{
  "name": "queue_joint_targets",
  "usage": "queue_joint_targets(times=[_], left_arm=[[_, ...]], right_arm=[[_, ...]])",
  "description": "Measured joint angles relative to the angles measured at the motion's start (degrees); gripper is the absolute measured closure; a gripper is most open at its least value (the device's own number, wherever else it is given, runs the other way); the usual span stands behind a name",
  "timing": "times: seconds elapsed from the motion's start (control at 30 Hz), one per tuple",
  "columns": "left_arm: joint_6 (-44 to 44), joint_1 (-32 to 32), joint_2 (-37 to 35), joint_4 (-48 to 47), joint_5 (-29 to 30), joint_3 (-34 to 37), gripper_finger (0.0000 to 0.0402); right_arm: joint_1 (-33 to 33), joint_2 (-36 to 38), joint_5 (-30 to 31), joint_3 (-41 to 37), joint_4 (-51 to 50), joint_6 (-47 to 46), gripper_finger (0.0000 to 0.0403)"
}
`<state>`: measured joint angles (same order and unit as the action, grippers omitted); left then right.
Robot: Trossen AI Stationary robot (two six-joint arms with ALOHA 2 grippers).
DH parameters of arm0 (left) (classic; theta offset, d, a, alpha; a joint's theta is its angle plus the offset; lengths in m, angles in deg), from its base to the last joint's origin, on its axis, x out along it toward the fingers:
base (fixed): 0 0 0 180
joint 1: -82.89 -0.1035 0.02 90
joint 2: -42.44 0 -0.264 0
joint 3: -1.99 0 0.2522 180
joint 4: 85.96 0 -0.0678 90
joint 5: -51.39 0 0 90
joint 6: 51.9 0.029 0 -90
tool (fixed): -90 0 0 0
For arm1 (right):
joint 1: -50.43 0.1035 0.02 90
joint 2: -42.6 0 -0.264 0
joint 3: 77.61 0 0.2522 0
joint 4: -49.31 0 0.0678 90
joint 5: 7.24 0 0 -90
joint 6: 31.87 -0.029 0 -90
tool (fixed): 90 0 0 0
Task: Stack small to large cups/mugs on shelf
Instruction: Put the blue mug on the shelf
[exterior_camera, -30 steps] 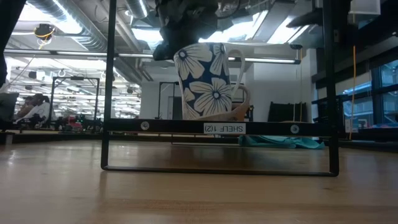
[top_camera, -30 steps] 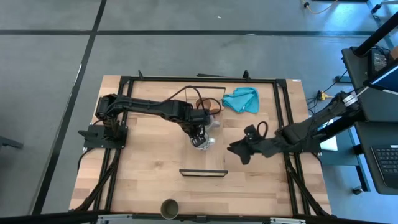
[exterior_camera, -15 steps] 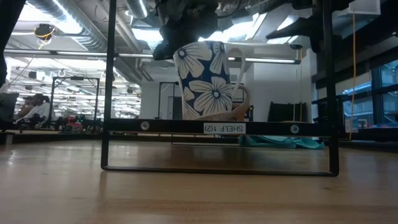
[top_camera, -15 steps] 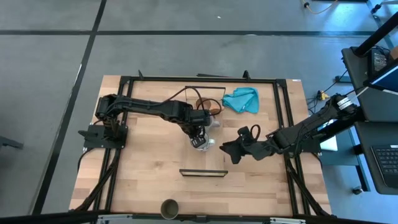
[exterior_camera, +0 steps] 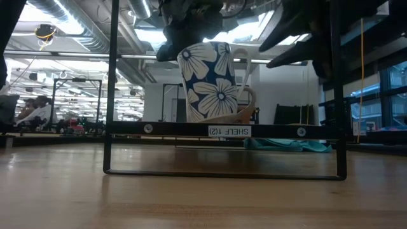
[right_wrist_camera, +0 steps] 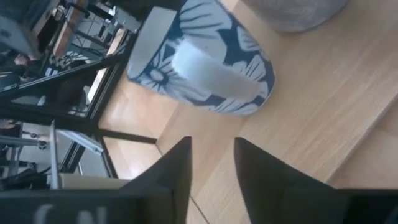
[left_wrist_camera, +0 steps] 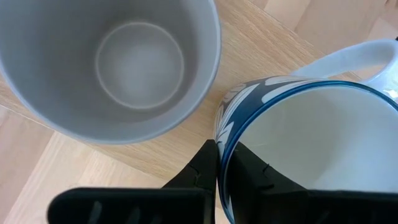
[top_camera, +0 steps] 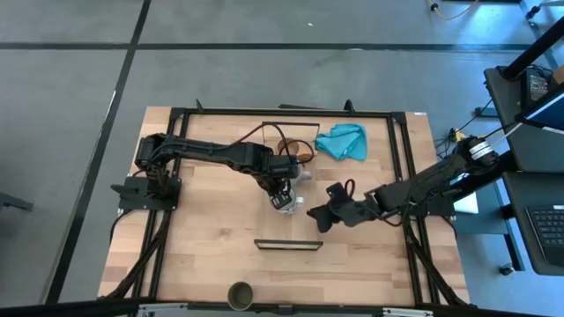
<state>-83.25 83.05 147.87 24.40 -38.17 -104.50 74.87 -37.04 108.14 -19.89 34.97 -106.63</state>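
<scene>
While the left tool is clenched on the rim of the blue floral mug, that mug is held tilted above the middle of the surface, right beside a grey mug. Just behind them there's a tan wooden cup and a teal cloth. The shelf lies under the mugs. A dark olive cup waits at the front edge. On the right, the right tool hovers released, close to the floral mug.

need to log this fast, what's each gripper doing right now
Left gripper: shut on the rim of the blue floral mug.
Right gripper: open, empty, near that mug.
</scene>
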Motion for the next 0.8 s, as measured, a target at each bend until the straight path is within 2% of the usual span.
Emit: queue_joint_targets(times=[0.3,0.8], left_arm=[[0.02,0.00,0.00,-0.02,-0.11,0.00,0.0379],[0.01,0.00,0.00,-0.02,-0.15,0.00,0.0378]], right_arm=[[-0.39,-0.02,-0.09,0.00,-0.02,1.32,0.0394],[-3.21,-0.48,0.33,0.00,-0.11,1.27,0.0393]])
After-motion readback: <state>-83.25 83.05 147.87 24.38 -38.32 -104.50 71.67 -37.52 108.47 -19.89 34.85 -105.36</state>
